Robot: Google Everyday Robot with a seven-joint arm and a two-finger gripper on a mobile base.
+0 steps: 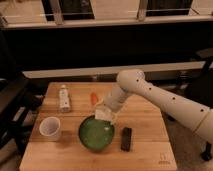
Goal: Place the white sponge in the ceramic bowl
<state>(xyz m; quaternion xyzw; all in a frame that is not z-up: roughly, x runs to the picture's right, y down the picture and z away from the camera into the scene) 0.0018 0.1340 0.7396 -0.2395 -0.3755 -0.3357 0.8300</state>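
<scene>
The ceramic bowl (pixel 95 135), round with a glossy green inside and a dark rim, sits at the front middle of the wooden table (pixel 150 120). My gripper (pixel 106 116) hangs over the bowl's far right rim, at the end of the white arm that reaches in from the right. The white sponge (pixel 102 115), a small flat white block, is held in the gripper just above the bowl's rim.
A white cup (pixel 50 128) stands left of the bowl. A black rectangular block (pixel 126 138) lies right of it. A carrot (pixel 94 98) and a small white bottle (pixel 64 98) lie further back. A dark wall runs behind the table.
</scene>
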